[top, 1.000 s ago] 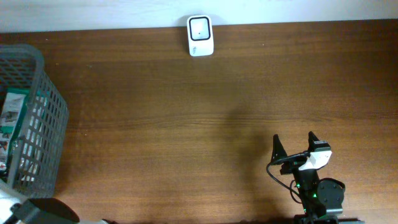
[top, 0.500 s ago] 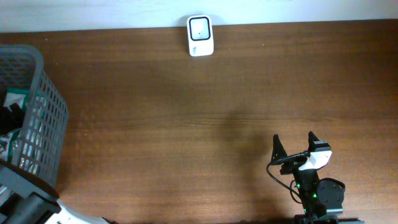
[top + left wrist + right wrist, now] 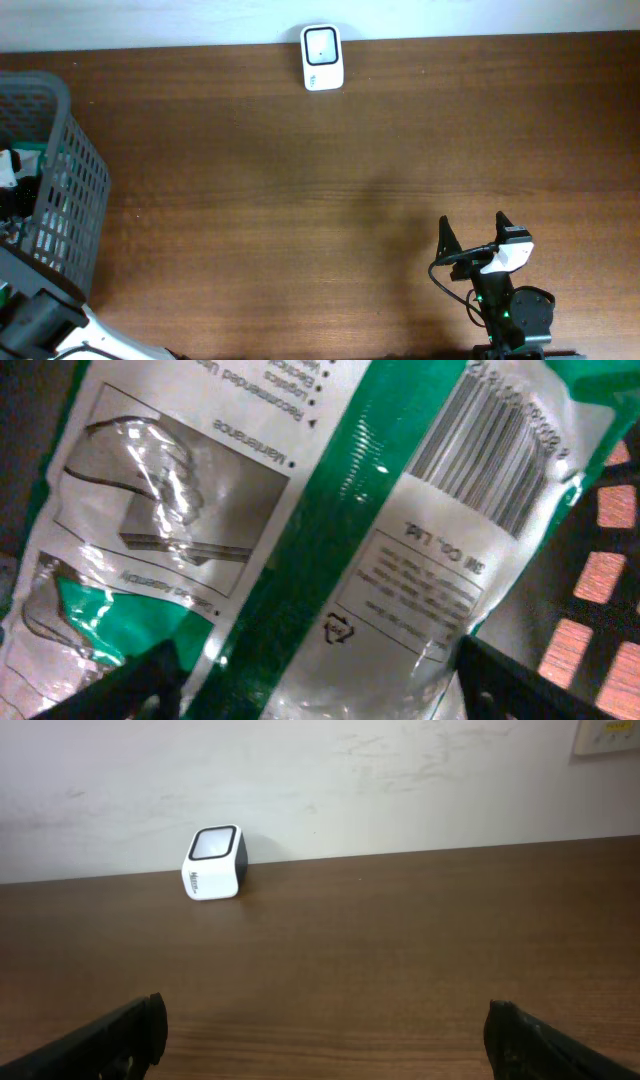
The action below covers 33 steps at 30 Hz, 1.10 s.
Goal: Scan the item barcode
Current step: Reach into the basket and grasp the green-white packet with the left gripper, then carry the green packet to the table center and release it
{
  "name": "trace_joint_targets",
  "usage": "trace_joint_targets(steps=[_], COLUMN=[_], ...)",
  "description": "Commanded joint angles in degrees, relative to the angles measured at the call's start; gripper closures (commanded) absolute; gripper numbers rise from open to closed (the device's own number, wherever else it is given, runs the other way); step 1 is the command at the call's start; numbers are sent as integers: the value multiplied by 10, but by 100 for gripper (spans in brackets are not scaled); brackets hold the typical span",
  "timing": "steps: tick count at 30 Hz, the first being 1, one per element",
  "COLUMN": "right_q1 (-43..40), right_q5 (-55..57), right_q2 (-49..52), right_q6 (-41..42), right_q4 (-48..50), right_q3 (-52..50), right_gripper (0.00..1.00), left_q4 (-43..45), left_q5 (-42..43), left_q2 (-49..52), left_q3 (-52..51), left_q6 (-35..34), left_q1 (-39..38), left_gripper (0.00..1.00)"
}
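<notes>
Change noted: over the brown wooden table (image 3: 300, 200), your left arm (image 3: 40, 320) has swung in above the grey plastic mesh basket (image 3: 62, 225) at the left edge. Your left gripper (image 3: 320, 672) now sits inside it. Its jaws stand wide, straddling the green-and-white plastic packet (image 3: 300, 530) without clamping it. The black barcode (image 3: 495, 450) faces up. Judgement: pick about to begin. The basket wall crowds the fingers, so lift straight up. Past the rim, bare table runs to the small white scanner (image 3: 322, 57) at the far edge. Right gripper (image 3: 473, 228) waits agape.

Green-and-white packet (image 3: 330, 530) with black barcode (image 3: 495, 450), grey basket (image 3: 70, 200), white scanner (image 3: 322, 57), brown table (image 3: 300, 200)
</notes>
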Motion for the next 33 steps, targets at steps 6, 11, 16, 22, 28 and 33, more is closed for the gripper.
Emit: trace_joint_targets(steps=[6, 11, 16, 22, 28, 33], right_q1=[-3, -3, -3, -3, -3, -3], right_q5=[1, 1, 1, 1, 1, 1], right_q2=[-2, -2, -2, -2, -2, -2], right_q6=[3, 4, 3, 3, 3, 3], right_q4=[0, 0, 0, 0, 0, 0], right_q3=[-5, -5, -5, -5, -5, -5], right_gripper=[2, 2, 2, 2, 2, 2], left_q4=[31, 57, 64, 63, 41, -42], left_q5=[9, 9, 9, 9, 9, 11], left_q2=[18, 18, 21, 74, 72, 46], left_q3=[-1, 6, 8, 8, 46, 171], left_q6=[8, 8, 8, 8, 7, -21], left_q1=[-4, -3, -3, -3, -3, -3], left_gripper=[80, 100, 53, 38, 83, 100])
